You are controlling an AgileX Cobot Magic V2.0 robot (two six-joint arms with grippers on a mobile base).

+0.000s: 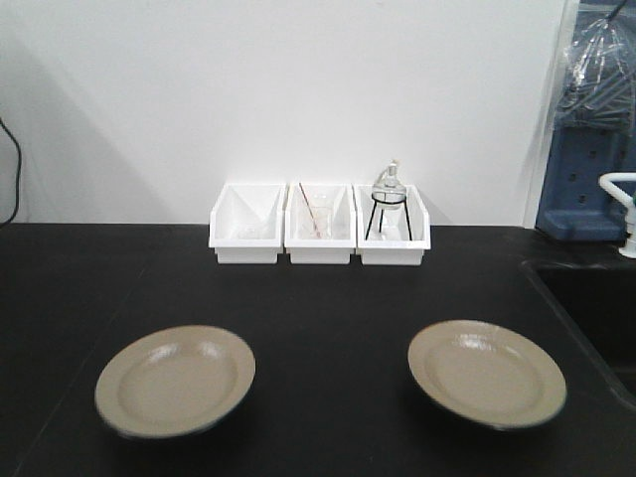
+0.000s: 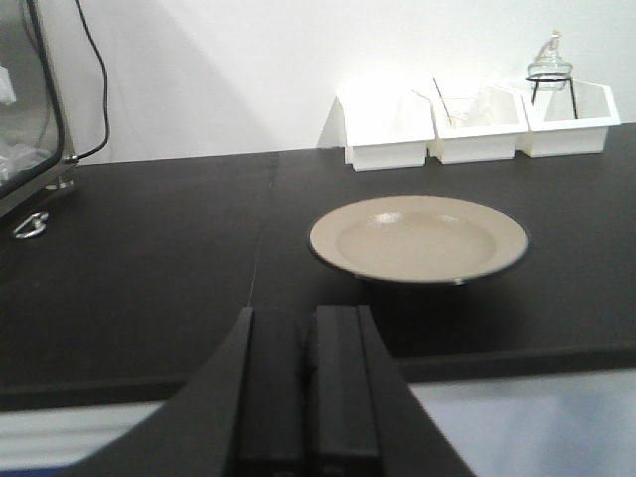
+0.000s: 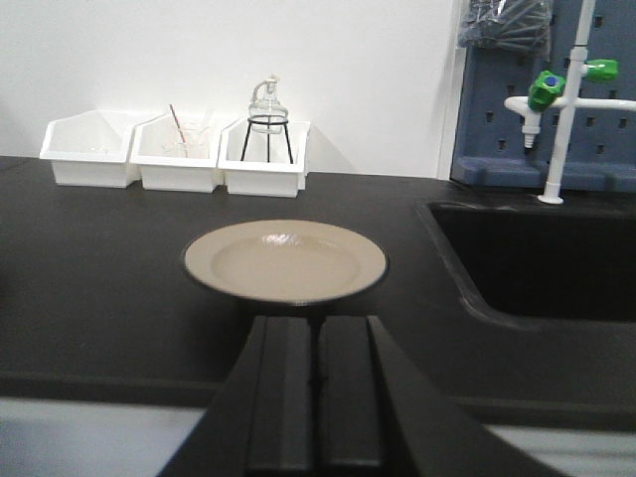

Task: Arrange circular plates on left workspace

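Two round tan plates lie flat on the black countertop [image 1: 328,308]. The left plate [image 1: 176,381] also shows in the left wrist view [image 2: 417,238]. The right plate [image 1: 486,372] also shows in the right wrist view [image 3: 285,260]. My left gripper [image 2: 308,320] is shut and empty, held back at the counter's front edge, short of the left plate. My right gripper [image 3: 318,326] is shut and empty, held back at the counter's front edge, well short of the right plate. Neither gripper shows in the front view.
Three white bins [image 1: 319,224] stand in a row at the back wall; the right one holds a glass flask on a black stand [image 1: 388,199]. A recessed black sink [image 1: 596,298] lies at the right, with a white and green tap [image 3: 556,99] behind it.
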